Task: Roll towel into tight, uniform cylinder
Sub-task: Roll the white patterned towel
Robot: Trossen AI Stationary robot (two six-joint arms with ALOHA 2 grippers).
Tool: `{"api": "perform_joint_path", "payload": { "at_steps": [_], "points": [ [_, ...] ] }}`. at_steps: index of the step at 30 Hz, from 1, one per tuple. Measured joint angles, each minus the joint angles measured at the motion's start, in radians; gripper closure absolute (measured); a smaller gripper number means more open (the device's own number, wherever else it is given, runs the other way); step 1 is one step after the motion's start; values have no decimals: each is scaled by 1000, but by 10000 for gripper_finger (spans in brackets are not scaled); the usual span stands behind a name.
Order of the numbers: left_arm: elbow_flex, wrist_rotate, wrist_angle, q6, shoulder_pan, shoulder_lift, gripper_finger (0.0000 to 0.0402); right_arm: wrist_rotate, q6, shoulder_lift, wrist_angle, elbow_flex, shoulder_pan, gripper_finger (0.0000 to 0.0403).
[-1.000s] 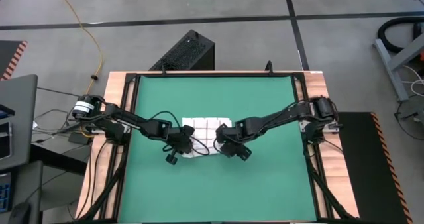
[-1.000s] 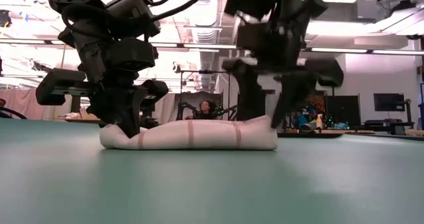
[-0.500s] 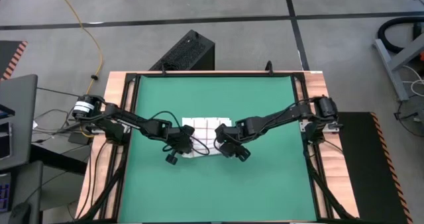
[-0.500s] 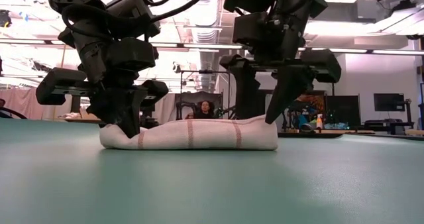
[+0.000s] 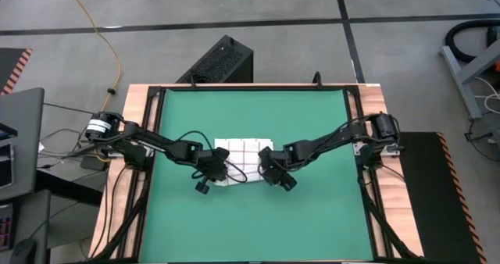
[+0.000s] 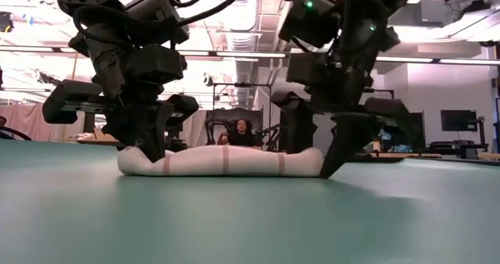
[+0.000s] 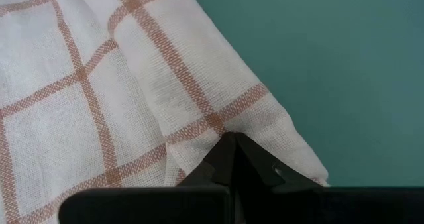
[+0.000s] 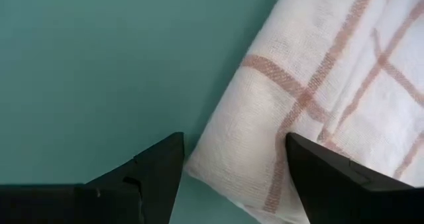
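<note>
Two grippers working the towel (image 5: 238, 156), lying part-rolled just below mat (image 5: 312, 217) centre: left gripper (image 5: 212, 173) clenching its seven-o'clock corner, right gripper (image 5: 271, 173) straddling its four-o'clock end, spread wide.

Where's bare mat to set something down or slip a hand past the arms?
Free: the far half of the mat, between its far edge and the towel; the near strip below both grippers. Crowded: mid-mat, where the left gripper is shut on the towel's left end, the right gripper is open at its right end, and both arms reach in from the sides.
</note>
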Motion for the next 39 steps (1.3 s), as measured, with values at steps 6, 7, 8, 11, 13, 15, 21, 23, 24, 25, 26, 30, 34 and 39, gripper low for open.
{"api": "perform_joint_path", "payload": {
  "at_steps": [6, 7, 8, 11, 13, 15, 21, 23, 24, 25, 26, 30, 34, 39],
  "points": [
    [0, 6, 0, 0, 0, 0, 401, -6, 47, -6, 79, -72, -24, 117],
    [0, 6, 0, 0, 0, 0, 401, -1, 54, -6, 90, -89, -25, 117],
    [0, 6, 0, 0, 0, 0, 401, 16, 69, -6, 105, -105, -27, 117],
    [0, 7, 0, 6, 0, 0, 401, 73, 135, -6, 154, -150, -21, 117],
    [0, 7, 0, 8, 0, 0, 401, 91, 178, -5, 190, -180, -19, 118],
    [0, 8, 0, 7, 0, 0, 402, 127, 230, -5, 211, -199, -12, 124],
    [-2, 17, 24, -1, 1, 2, 401, 205, 350, -3, 221, -208, -3, 195],
    [-3, 18, 36, -2, 1, 2, 401, 222, 398, -2, 228, -209, 1, 235],
    [-3, 19, 40, -5, 1, 3, 401, 228, 419, -2, 229, -209, 3, 256],
    [-3, 19, 43, -10, 1, 2, 401, 235, 439, -2, 230, -209, 9, 277],
    [-3, 21, 45, -16, 1, 2, 401, 243, 457, -2, 230, -209, 14, 298],
    [-3, 44, 55, -63, 1, 2, 402, 244, 501, -3, 225, -209, 43, 362],
    [-4, 109, 100, -186, 2, 4, 401, 175, 559, -5, 206, -208, 76, 365],
    [-5, 224, 173, -355, 13, 6, 401, -73, 685, -9, 206, -206, 82, 365]
  ]
}}
